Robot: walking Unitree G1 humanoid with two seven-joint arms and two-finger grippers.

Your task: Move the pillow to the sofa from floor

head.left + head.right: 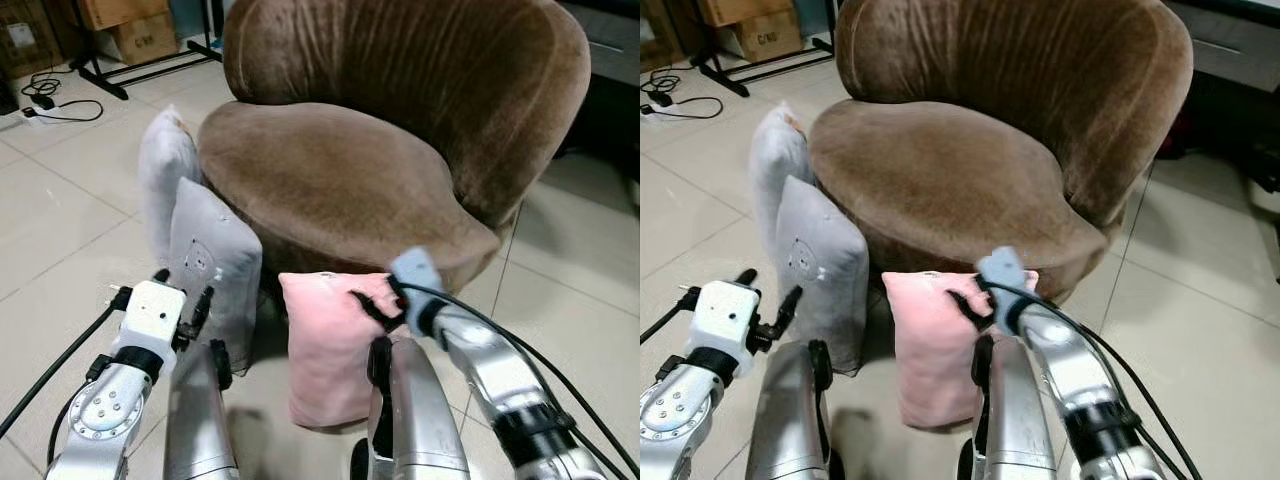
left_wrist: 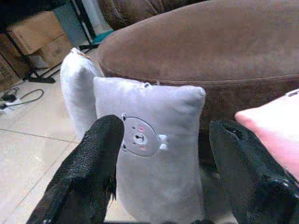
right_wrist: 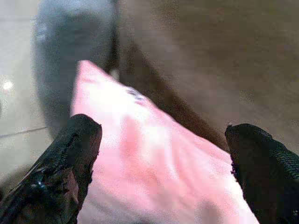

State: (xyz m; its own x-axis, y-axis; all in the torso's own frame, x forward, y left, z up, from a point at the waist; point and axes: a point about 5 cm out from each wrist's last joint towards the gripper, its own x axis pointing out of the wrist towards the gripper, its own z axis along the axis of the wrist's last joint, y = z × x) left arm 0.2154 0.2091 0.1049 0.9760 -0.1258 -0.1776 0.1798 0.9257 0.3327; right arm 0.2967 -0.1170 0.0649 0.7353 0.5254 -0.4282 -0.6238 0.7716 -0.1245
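The right gripper [image 1: 372,303] is sitting at the top edge of the soft pink square pillow [image 1: 325,350], low in the middle of the frame. In the right wrist view its two black fingers [image 3: 60,163] are spread wide, one on each side of the pink cloth, and they are not squeezing it yet. The left gripper [image 1: 185,300] is hanging in the lower left of the frame, open too, holding nothing and pointing at the grey pillow with a little bear face [image 2: 152,149].

The pink pillow is standing up on the pale tiled floor [image 1: 70,220], leaning on the front of the round brown velvet sofa [image 1: 330,180]. It is looking puffy and light, so it is probably going to squash and flop when pinched. A good place to grab is likely the top edge or a top corner, with plenty of cloth between the fingers.

The grey bear pillow is standing just beside it, to the left, with a second grey pillow [image 1: 162,165] behind that one, so a lift straight up is looking safest. The wide sofa seat is waiting bare in the middle of the frame, with lots of room to drop the pillow.
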